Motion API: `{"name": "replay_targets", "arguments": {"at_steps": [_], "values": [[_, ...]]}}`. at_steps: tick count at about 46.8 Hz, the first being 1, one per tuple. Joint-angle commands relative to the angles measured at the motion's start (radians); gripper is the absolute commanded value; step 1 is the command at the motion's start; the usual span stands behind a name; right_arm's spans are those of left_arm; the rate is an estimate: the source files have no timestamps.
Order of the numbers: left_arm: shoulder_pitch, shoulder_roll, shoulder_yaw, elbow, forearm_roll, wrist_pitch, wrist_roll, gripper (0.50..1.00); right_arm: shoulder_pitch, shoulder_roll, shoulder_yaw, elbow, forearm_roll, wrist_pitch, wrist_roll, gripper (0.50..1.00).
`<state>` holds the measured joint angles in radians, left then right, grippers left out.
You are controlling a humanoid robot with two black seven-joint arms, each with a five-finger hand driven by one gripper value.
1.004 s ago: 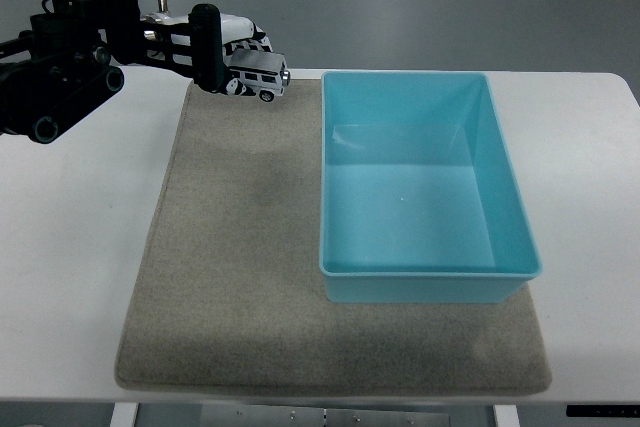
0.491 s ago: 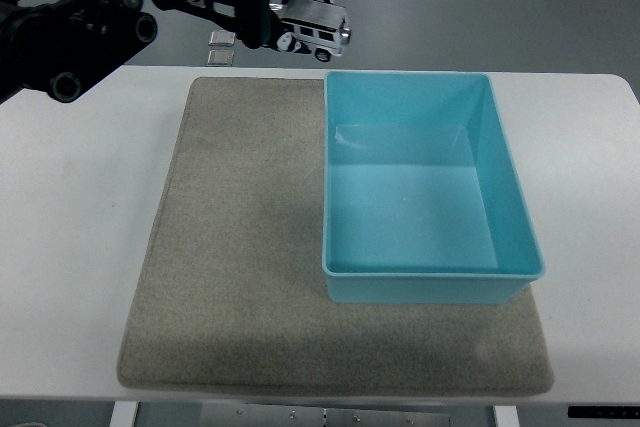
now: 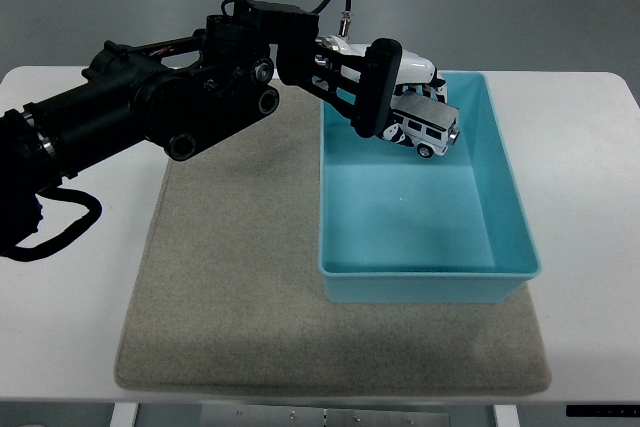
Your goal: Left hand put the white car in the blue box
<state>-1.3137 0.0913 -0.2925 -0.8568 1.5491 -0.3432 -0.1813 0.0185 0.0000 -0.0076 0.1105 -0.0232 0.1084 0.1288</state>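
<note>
Over the far half of the blue box point(image 3: 505, 209), I see the left hand point(image 3: 385, 87) holding the white car point(image 3: 424, 125) above the floor of the box, the fingers point(image 3: 372, 97) closed around its roof and sides. The car hangs tilted, rear toward the right wall. In my judgement the main risk is a release from this height and tilt: the car could bounce or roll on its wheels and strike the wall, or tip onto its side. A snagged finger on opening could also drag it toward the far rim. The box sits on a grey felt mat point(image 3: 230, 297) on the white table point(image 3: 590, 327); beyond lies a grey floor.
</note>
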Motion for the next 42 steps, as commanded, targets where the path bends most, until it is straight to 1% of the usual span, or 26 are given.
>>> {"name": "replay_targets", "arguments": {"at_steps": [1, 7, 10, 11, 13, 14, 15, 16, 19, 21, 25, 31, 34, 42], "values": [[0.014, -0.002, 0.026, -0.001, -0.001, 0.003, 0.0, 0.5, 0.0, 0.0, 0.0, 0.0, 0.0, -0.001, 0.0, 0.936], [0.05, -0.013, 0.029, -0.001, -0.003, 0.016, 0.0, 0.5, 0.0, 0.0, 0.0, 0.0, -0.001, -0.001, 0.0, 0.936], [0.068, -0.018, 0.029, -0.005, -0.004, 0.036, 0.0, 0.627, 0.0, 0.0, 0.0, 0.0, 0.0, -0.001, 0.0, 0.936], [0.074, -0.018, 0.029, -0.005, -0.006, 0.046, 0.0, 0.693, 0.0, 0.0, 0.0, 0.0, 0.0, 0.001, -0.002, 0.936], [0.089, -0.018, 0.026, -0.007, -0.011, 0.07, 0.0, 0.843, 0.0, 0.0, 0.0, 0.0, 0.0, -0.001, 0.0, 0.936], [0.096, -0.018, 0.026, -0.008, -0.012, 0.084, 0.0, 0.906, 0.0, 0.0, 0.0, 0.0, 0.0, -0.001, -0.002, 0.936], [0.103, -0.019, 0.024, -0.008, -0.015, 0.099, 0.0, 0.959, 0.0, 0.0, 0.0, 0.0, 0.0, 0.001, -0.002, 0.936], [0.112, -0.019, 0.023, -0.007, -0.018, 0.114, 0.0, 0.992, 0.0, 0.0, 0.0, 0.0, 0.0, 0.001, 0.0, 0.936], [0.145, -0.019, 0.016, -0.008, -0.023, 0.147, 0.0, 0.996, 0.0, 0.0, 0.0, 0.0, 0.0, 0.001, 0.0, 0.936], [0.157, -0.019, 0.015, -0.008, -0.027, 0.154, 0.0, 0.999, 0.0, 0.0, 0.0, 0.0, 0.0, 0.001, 0.0, 0.936], [0.156, -0.021, 0.013, -0.007, -0.063, 0.155, 0.0, 1.0, 0.0, 0.0, 0.0, 0.0, 0.0, 0.001, -0.002, 0.936], [0.137, -0.021, 0.01, -0.007, -0.194, 0.145, 0.009, 1.0, 0.0, 0.0, 0.0, 0.0, 0.0, 0.001, 0.0, 0.936], [0.117, -0.016, 0.003, 0.001, -0.283, 0.144, 0.031, 1.0, 0.0, 0.0, 0.0, 0.0, 0.0, 0.001, 0.0, 0.936], [0.102, 0.016, -0.077, 0.009, -0.55, 0.138, 0.12, 1.0, 0.0, 0.0, 0.0, 0.0, 0.0, -0.001, 0.0, 0.936]]}}
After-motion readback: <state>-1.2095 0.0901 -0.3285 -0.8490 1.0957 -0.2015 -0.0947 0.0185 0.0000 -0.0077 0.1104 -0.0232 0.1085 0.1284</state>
